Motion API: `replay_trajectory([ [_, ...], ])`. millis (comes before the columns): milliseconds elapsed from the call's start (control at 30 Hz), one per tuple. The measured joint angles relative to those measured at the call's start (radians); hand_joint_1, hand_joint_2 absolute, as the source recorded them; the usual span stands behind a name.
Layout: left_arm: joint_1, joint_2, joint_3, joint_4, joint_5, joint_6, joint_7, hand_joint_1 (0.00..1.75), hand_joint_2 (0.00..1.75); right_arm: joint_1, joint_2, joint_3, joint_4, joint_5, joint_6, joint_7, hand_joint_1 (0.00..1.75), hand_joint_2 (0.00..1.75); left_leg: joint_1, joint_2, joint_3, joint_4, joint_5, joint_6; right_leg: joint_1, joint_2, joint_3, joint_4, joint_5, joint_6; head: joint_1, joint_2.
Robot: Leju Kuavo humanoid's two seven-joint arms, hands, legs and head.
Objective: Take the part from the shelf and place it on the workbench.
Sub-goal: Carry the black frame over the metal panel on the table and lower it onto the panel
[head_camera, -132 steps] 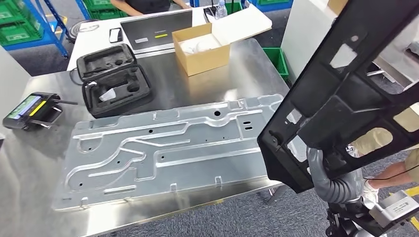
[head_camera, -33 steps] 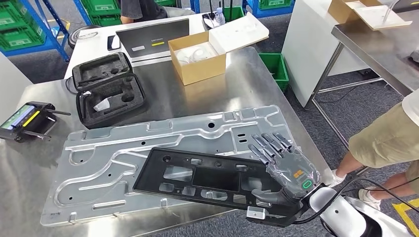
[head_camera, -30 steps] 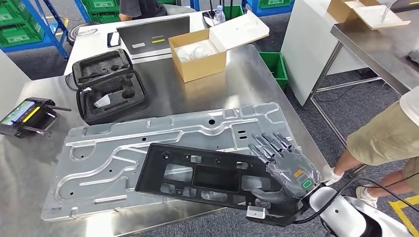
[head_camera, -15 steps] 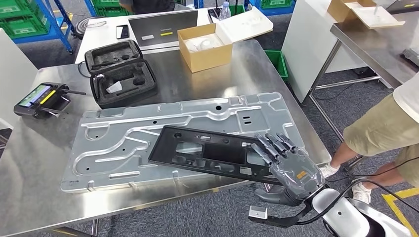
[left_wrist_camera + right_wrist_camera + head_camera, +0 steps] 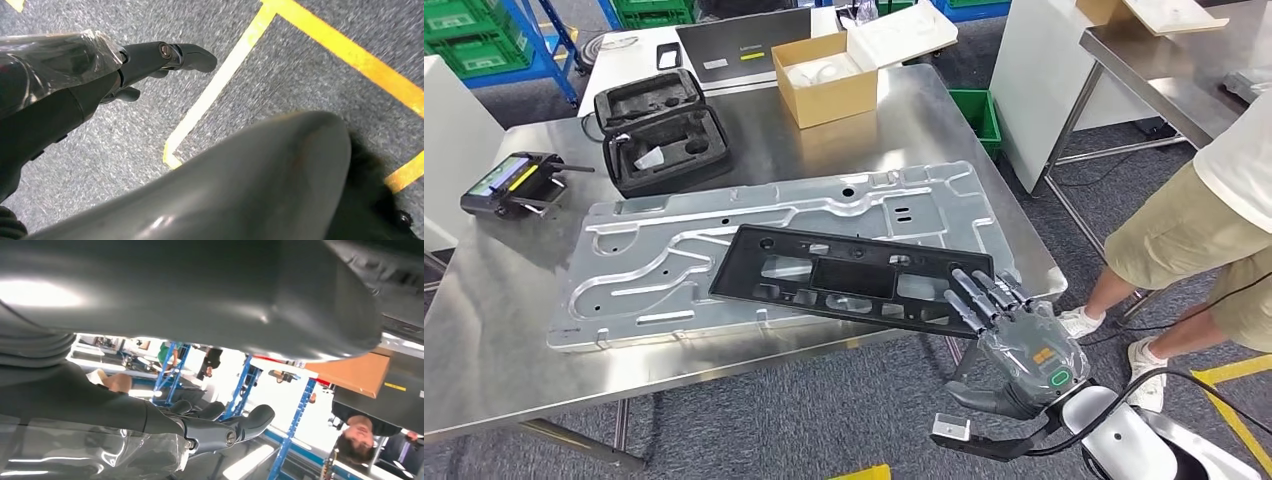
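The flat black plastic frame part [image 5: 849, 280] lies on the ribbed metal plate [image 5: 674, 250] by the workbench's [image 5: 484, 350] near edge; the empty, spread right hand [image 5: 1014, 345] hovers just off its right end.

A long black plastic part [image 5: 849, 280], pierced by rectangular cut-outs, is laid flat across a ribbed metal panel [image 5: 664, 260] on the steel desk [image 5: 484, 330], its right end overhanging.

The right hand [image 5: 1022, 345] is dark grey with black fingers [image 5: 969, 300], wrapped in clear crinkly plastic film. There's an orange mark and a small green ring on its back. The wrist is a rounded silver shell with black cables looping off it and a little silver block underneath. The left hand [image 5: 75, 80] has the same dark fingers and plastic wrap.
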Motion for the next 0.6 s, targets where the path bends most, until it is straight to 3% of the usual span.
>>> replay_trajectory([
  [67,-0.003,0.0,0.0,0.0,0.001,0.0,0.0,0.0,0.0,0.007,-0.001,-0.009,0.0,0.0,-0.01,0.004,0.0,0.0,-0.007,-0.003,0.087,-0.14,0.012,0.015,0.001,0.0,-0.011,-0.002,0.017,0.009,0.0,0.0],
  [100,-0.004,0.0,0.0,0.0,0.001,0.0,0.0,0.0,0.0,0.011,-0.001,-0.012,0.0,0.0,-0.012,0.006,0.0,0.0,-0.011,-0.004,0.106,-0.176,0.012,0.02,0.0,0.0,-0.014,-0.005,0.026,0.014,0.0,0.0],
  [167,-0.003,0.0,0.0,0.0,0.003,-0.001,0.0,0.0,0.0,0.015,-0.002,-0.019,0.0,0.0,-0.015,0.006,0.0,0.0,-0.013,-0.005,0.101,-0.194,0.024,0.028,-0.003,-0.001,-0.02,-0.011,0.042,0.028,0.0,0.0],
  [200,-0.002,0.0,0.0,0.0,0.003,-0.002,0.001,0.0,0.0,0.018,-0.003,-0.021,0.0,0.0,-0.016,0.006,0.0,0.0,-0.013,-0.004,0.095,-0.198,0.035,0.033,-0.004,0.001,-0.026,-0.008,0.037,0.033,0.0,0.0],
  [233,-0.002,0.0,0.0,0.0,0.003,-0.002,0.001,0.0,0.0,0.022,-0.004,-0.024,0.001,0.0,-0.016,0.006,0.0,0.0,-0.011,-0.003,0.087,-0.202,0.044,0.039,-0.004,0.002,-0.035,0.01,0.016,0.036,0.001,0.0],
  [267,-0.001,0.0,0.0,0.0,0.003,-0.003,0.002,0.0,0.0,0.025,-0.005,-0.026,0.002,-0.001,-0.017,0.006,0.0,0.0,-0.009,-0.002,0.077,-0.206,0.056,0.046,-0.004,0.003,-0.051,0.05,-0.025,0.038,0.002,0.0],
  [333,-0.001,0.0,0.0,0.0,0.003,-0.003,0.001,0.0,0.0,0.03,-0.005,-0.029,0.004,-0.004,-0.018,0.008,0.0,0.0,-0.012,0.0,0.054,-0.205,0.072,0.054,-0.003,0.004,-0.09,0.182,-0.121,0.04,0.004,0.0],
  [367,-0.001,0.0,0.0,0.0,0.003,-0.003,0.001,0.0,0.0,0.032,-0.005,-0.03,0.005,-0.007,-0.02,0.01,0.0,0.0,-0.013,0.001,0.043,-0.205,0.082,0.056,-0.003,0.004,-0.105,0.248,-0.148,0.041,0.004,0.0],
  [400,0.0,-0.001,0.0,0.0,0.002,-0.003,0.0,0.0,0.0,0.036,-0.005,-0.031,0.007,-0.01,-0.021,0.012,0.0,0.0,-0.014,0.002,0.033,-0.204,0.09,0.056,-0.002,0.004,-0.108,0.29,-0.15,0.042,0.004,0.0],
  [433,0.001,-0.001,0.0,0.0,0.002,-0.003,-0.001,0.0,0.0,0.039,-0.005,-0.031,0.008,-0.013,-0.023,0.013,0.0,0.0,-0.015,0.003,0.024,-0.203,0.097,0.055,-0.002,0.004,-0.094,0.296,-0.13,0.043,0.004,0.0],
  [467,0.001,-0.002,0.0,0.0,0.001,-0.003,-0.001,0.0,0.0,0.042,-0.005,-0.032,0.01,-0.015,-0.025,0.014,0.0,0.0,-0.014,0.003,0.015,-0.201,0.104,0.053,-0.002,0.004,-0.061,0.263,-0.099,0.043,0.004,0.0],
  [500,0.001,-0.002,0.0,0.0,0.001,-0.003,-0.001,0.0,0.0,0.044,-0.005,-0.034,0.011,-0.017,-0.026,0.015,0.0,0.0,-0.014,0.004,0.007,-0.198,0.109,0.05,-0.003,0.003,-0.01,0.194,-0.072,0.043,0.004,0.0],
  [567,0.001,-0.002,0.0,0.0,0.0,-0.002,-0.001,0.0,0.0,0.044,-0.005,-0.039,0.012,-0.018,-0.028,0.017,0.0,0.0,-0.017,0.004,-0.008,-0.186,0.115,0.043,0.0,0.003,0.089,0.043,-0.061,0.04,0.004,0.0],
  [600,0.0,-0.002,0.0,0.0,0.0,-0.002,-0.001,0.0,0.0,0.045,-0.005,-0.042,0.013,-0.018,-0.029,0.018,0.0,0.0,-0.018,0.004,-0.014,-0.179,0.118,0.038,0.002,0.004,0.117,-0.006,-0.07,0.036,0.004,0.0],
])
